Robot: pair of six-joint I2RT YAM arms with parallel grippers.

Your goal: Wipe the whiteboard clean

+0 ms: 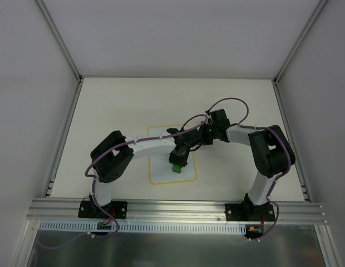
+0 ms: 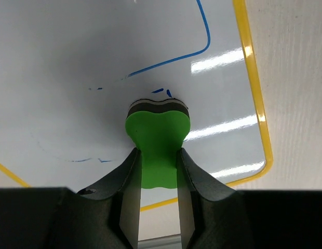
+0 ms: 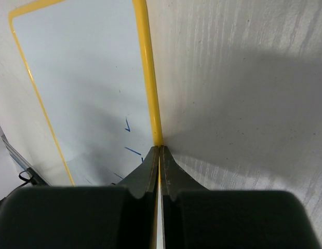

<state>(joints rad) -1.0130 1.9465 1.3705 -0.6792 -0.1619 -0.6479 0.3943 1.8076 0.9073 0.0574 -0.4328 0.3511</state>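
The whiteboard (image 1: 161,169) lies flat at the table's middle, white with a thin yellow border. My left gripper (image 1: 178,161) is shut on the green eraser block (image 1: 176,167) and holds it down on the board. In the left wrist view the eraser (image 2: 157,129) sits between the left gripper's jaws (image 2: 157,153), its dark pad on the board (image 2: 72,52), just below a blue curved line (image 2: 202,36) and small blue flecks. My right gripper (image 1: 197,138) is shut, its tips (image 3: 159,150) resting on the board's yellow right border (image 3: 145,62). Short blue marks (image 3: 128,125) lie beside it.
The white tabletop (image 1: 239,100) is walled by white panels with metal corner posts (image 1: 61,41). An aluminium rail (image 1: 178,207) runs along the near edge, carrying both arm bases. Purple cables loop over both arms.
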